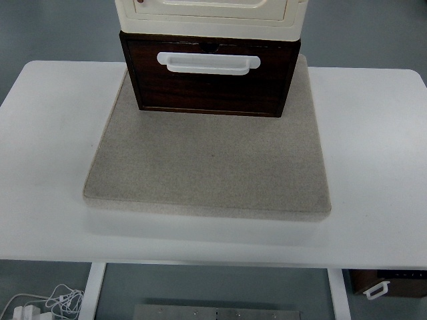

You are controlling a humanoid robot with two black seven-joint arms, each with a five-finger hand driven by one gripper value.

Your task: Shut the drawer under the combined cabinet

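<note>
A dark brown drawer (210,90) with a white handle (208,62) sits at the bottom of the combined cabinet, near the top centre of the top view. Its front does not stick out past the cream upper cabinet (210,12) stacked above it. The cabinet stands on a grey mat (207,167). No robot hand or arm appears anywhere in the picture.
The mat lies on a white table (47,160) whose front edge runs across the lower picture. Below the table, white cables (47,303) lie on the floor at the lower left, and a brown box with a white handle (387,283) sits at the lower right.
</note>
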